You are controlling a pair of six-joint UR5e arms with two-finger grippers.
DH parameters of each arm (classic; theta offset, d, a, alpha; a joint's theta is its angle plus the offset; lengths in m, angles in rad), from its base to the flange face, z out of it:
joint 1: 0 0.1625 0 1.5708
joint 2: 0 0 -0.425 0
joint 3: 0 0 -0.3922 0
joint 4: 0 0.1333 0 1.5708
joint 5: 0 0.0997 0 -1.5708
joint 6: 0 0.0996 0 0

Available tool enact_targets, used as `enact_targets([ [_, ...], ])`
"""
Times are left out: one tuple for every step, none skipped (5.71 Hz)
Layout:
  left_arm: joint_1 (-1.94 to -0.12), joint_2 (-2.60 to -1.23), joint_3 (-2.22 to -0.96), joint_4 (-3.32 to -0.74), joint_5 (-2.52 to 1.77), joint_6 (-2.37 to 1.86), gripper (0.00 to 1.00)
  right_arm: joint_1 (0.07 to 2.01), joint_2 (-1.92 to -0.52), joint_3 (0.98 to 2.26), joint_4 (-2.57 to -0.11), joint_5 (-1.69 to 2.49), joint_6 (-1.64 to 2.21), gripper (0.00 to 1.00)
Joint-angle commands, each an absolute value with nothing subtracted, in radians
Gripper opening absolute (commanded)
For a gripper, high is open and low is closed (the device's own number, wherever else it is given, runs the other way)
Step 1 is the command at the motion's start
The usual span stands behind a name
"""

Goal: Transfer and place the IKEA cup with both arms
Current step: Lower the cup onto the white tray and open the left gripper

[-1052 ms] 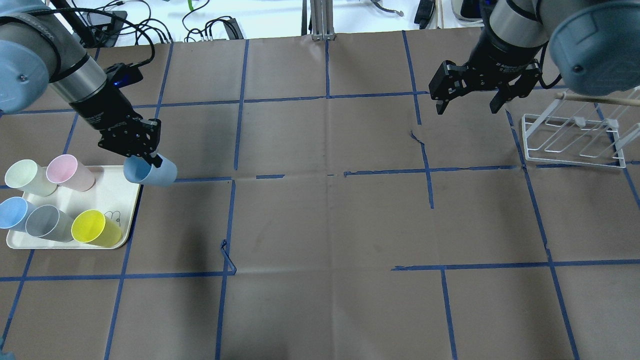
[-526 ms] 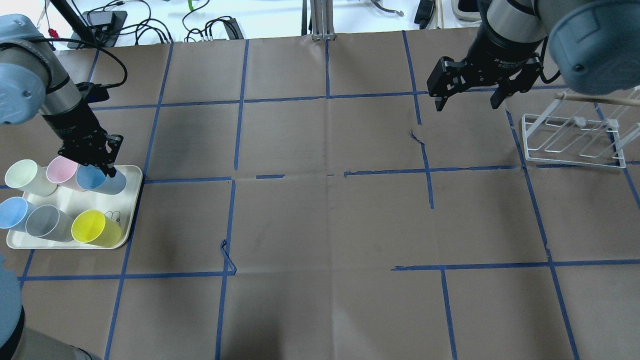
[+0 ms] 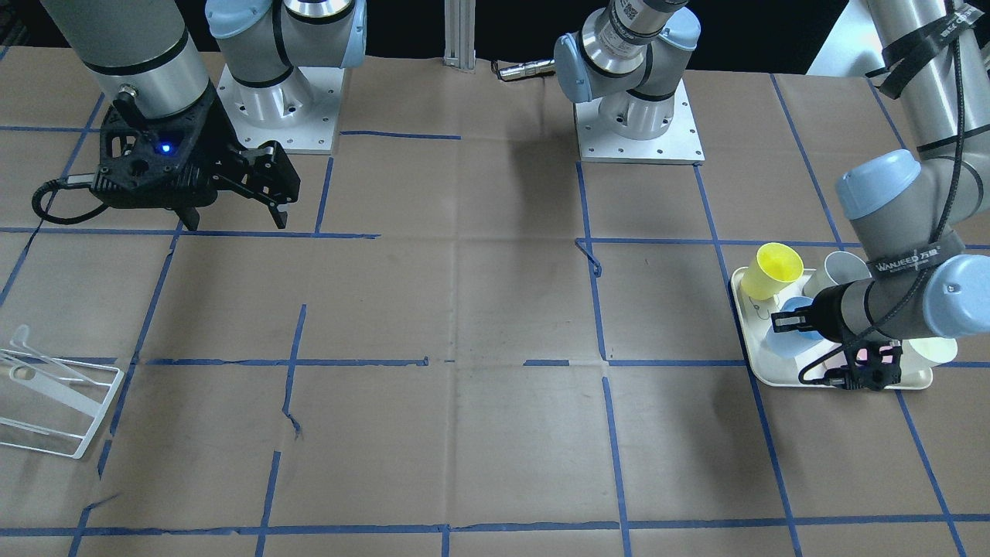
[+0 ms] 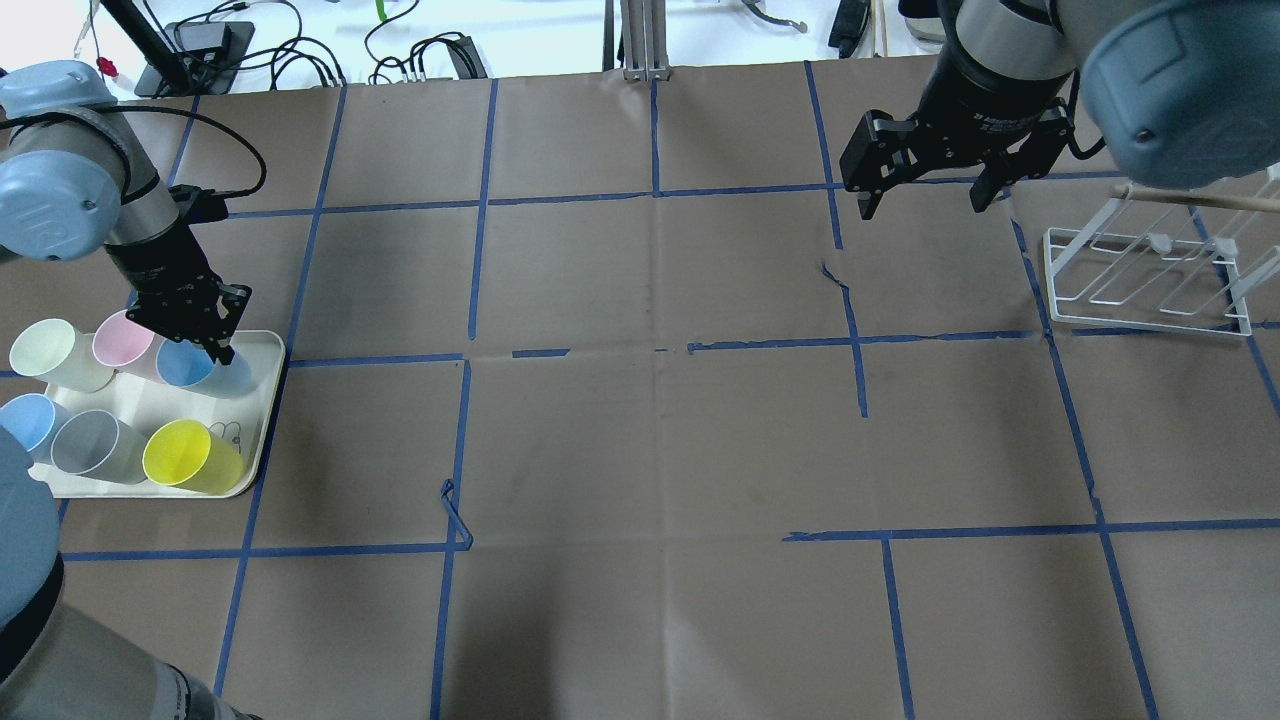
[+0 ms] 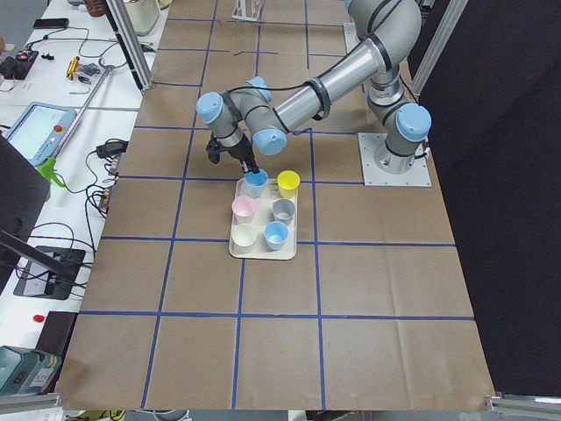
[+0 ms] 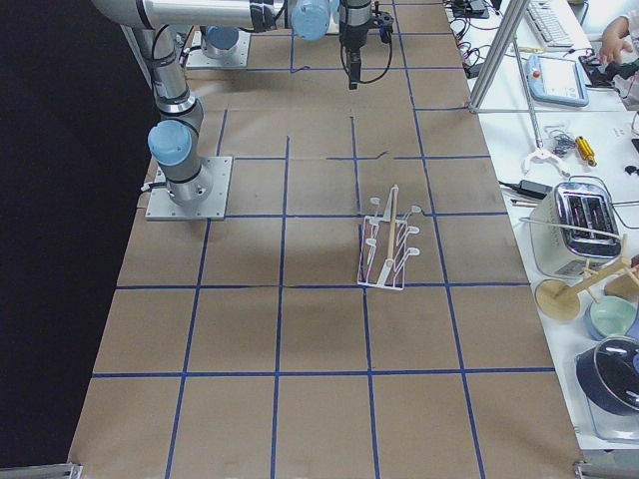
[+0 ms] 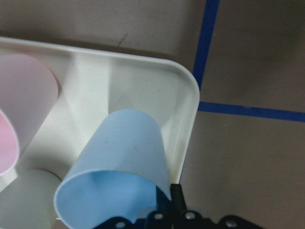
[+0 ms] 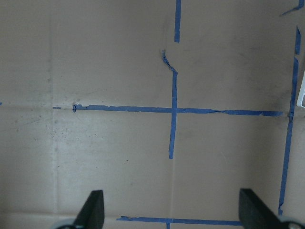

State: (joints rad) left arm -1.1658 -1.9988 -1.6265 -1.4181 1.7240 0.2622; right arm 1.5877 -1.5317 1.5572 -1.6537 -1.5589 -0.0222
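A: How do the two arms look, as material and colour?
B: The left arm [image 3: 920, 100] and the right arm [image 3: 128, 46] are silver-grey tubes with rounded light-blue caps [image 3: 878, 182] on the joints. Each has a square metal base plate [image 3: 665, 143] with small screws.
A: And at the ends?
B: The left gripper [image 4: 220, 350] and the right gripper [image 4: 922, 208] are black. On the right wrist housing there is a small blue light [image 3: 162, 147], and a black cable [image 3: 46, 203] comes out of it in a loop. A black strap [image 3: 906, 257] on the left arm carries white letters: WANJEED.
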Motion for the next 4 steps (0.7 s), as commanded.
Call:
enact_targets([
  [-1.166, -2.023, -1.62, -1.417, 1.724, 0.265, 0.38, 1.579, -1.529, 1.546, -1.652, -1.586, -0.029, 1.0],
  [-1.167, -2.031, -1.611, -1.417, 1.724, 0.267, 0.6, 1.58, -1.529, 1.548, -1.655, -1.572, -0.028, 1.0],
  [-1.167, -2.028, -1.606, -1.417, 1.724, 0.268, 0.88, 1.58, -1.529, 1.554, -1.658, -1.571, -0.025, 1.0],
  [-1.178, -2.001, -1.598, -1.423, 1.723, 0.275, 0.95, 1.58, -1.528, 1.555, -1.66, -1.572, -0.022, 1.0],
])
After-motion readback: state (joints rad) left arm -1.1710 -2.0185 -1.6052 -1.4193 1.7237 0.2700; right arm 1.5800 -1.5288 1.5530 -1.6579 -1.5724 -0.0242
